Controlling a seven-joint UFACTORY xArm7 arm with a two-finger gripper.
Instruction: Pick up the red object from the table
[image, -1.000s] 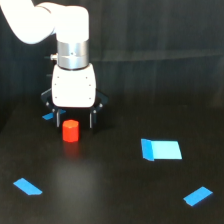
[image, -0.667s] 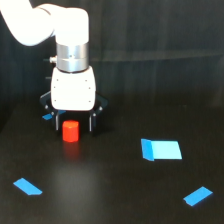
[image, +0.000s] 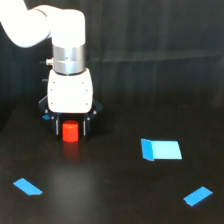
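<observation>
The red object (image: 70, 132) is a stubby red-orange cylinder standing upright on the dark table (image: 115, 190), left of centre in the exterior view. My gripper (image: 71, 129) hangs from the white head directly over it. One dark finger (image: 58, 127) is on the cylinder's left and the other is on its right. A narrow gap shows on each side, so the gripper reads as open around the cylinder. The cylinder's base still looks to rest on the table.
A flat blue rectangle (image: 161, 149) lies to the exterior view's right of the gripper. Small blue strips lie at the front left (image: 27, 186) and front right (image: 198, 196). A blue scrap (image: 46, 118) peeks out behind the gripper head. A dark curtain backs the table.
The gripper head has come down and a little left over the red object, and its fingers, already either side of the cylinder, are now lower and closer together. The cylinder has not moved.
</observation>
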